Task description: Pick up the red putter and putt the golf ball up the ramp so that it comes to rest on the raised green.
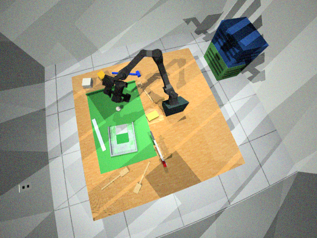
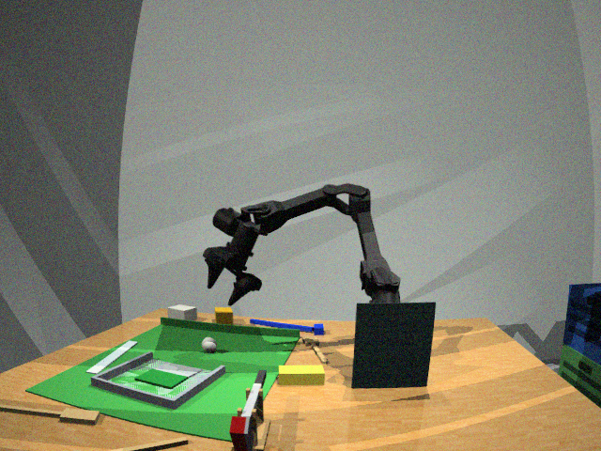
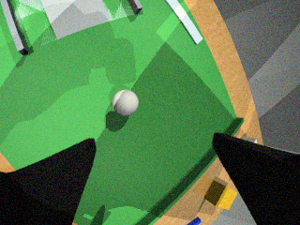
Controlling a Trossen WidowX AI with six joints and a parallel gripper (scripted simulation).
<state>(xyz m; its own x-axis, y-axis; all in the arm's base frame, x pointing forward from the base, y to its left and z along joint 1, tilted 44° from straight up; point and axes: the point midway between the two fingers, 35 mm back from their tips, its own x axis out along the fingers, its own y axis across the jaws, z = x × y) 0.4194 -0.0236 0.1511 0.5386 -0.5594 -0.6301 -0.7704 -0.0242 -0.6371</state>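
Observation:
The putter, with a red head and a white and black shaft, rests on a small wooden stand at the green mat's edge. The golf ball lies on the mat. The raised green sits inside grey walls, with the pale ramp on the side facing the ball. My gripper is open and empty, high above the mat's back part near the ball, far from the putter.
A white strip lies beside the walls. A yellow block is near the arm's base. An orange block, a white block and a blue mallet-shaped club lie behind the mat.

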